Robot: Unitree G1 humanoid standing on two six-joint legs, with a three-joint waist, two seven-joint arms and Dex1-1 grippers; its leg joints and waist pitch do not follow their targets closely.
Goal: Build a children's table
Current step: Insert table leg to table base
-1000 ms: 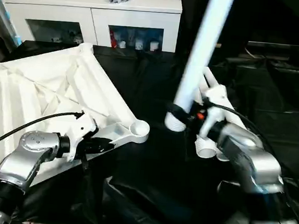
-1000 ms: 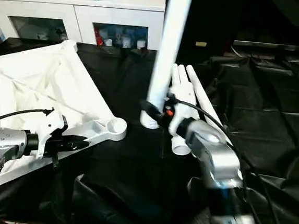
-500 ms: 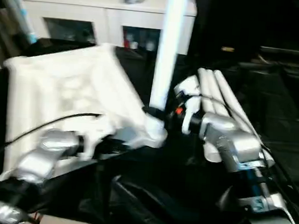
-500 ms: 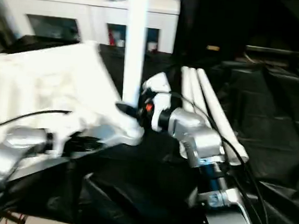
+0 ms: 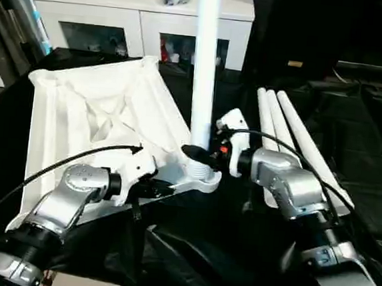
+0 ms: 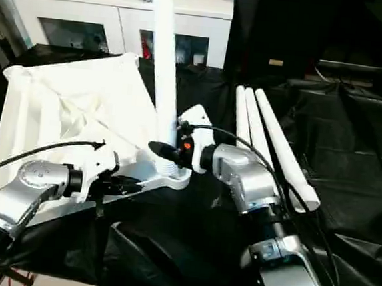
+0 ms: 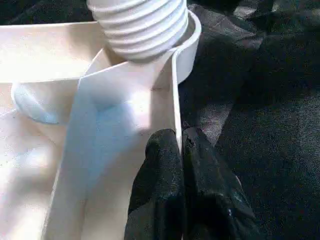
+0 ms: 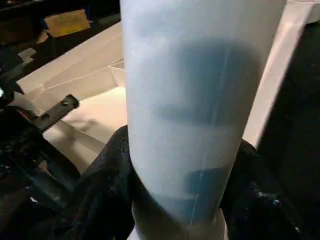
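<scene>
Presently, the white table top (image 5: pixel 93 118) is lying upside down on the black-draped worktop (image 5: pixel 372 132), its ribbed underside facing up and its far edge tilted toward the white cabinet (image 5: pixel 141 18) behind it. One rounded corner socket (image 5: pixel 201 177) is pointing toward the robot, near the middle of the scene.

A long white leg (image 5: pixel 204 64) is being held upright over that socket by the right tool (image 5: pixel 193 152). The two black fingers (image 8: pixel 105 185) are being pressed against either side of the tube just above its lower end. The ribbed, threaded end (image 7: pixel 142 25) of the leg is sitting in the mouth of the socket ring; how far it is seated cannot be told.

The left tool (image 5: pixel 160 188) is being kept at the near edge of the top, just beside the socket. Its black fingers (image 7: pixel 165 190) are closed on the thin upright wall of the rim, one on each side, so that the plastic edge is being pinched between them.

Three more legs (image 5: pixel 291 142) are lying side by side on the black cloth to the robot's right of the top, touching one another, their wide ends toward the robot and their narrow ends pointing away. They are lying apart from the top, behind the right forearm (image 5: pixel 294 185).
</scene>
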